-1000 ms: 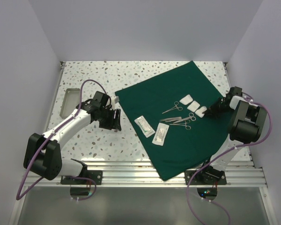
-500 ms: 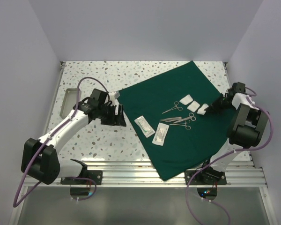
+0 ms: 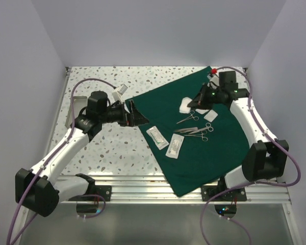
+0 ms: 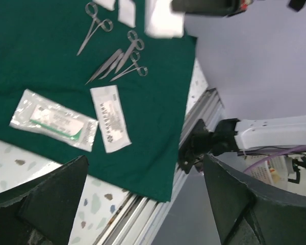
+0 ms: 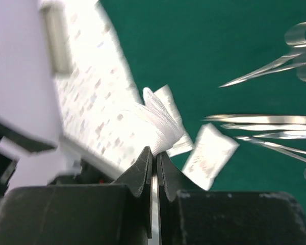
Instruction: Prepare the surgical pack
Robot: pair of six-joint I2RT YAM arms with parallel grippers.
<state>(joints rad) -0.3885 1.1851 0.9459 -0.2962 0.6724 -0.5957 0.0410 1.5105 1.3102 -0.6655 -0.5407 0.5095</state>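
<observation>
The dark green drape [image 3: 199, 153] lies spread flat across the centre and right of the speckled counter [image 3: 112, 153], with one corner reaching over the near rail at the bottom of the top view. Near its middle lie the silver instruments [image 3: 196, 130], scissor-handled pieces close together. Two flat sealed packets [image 3: 156, 136] sit side by side just to their lower left. A loose white pad [image 3: 211, 115] rests to the upper right of the instruments.

The right tool [image 5: 154, 154] is clenched on a white gauze pad [image 3: 184, 105], which it holds over the upper middle of the drape. The left tool [image 3: 138, 117] is released, its fingers [image 4: 46, 204] spread wide with nothing between them, at the drape's left edge. A small steel tray [image 3: 70, 108] sits at the counter's far left, partly behind the left arm.
</observation>
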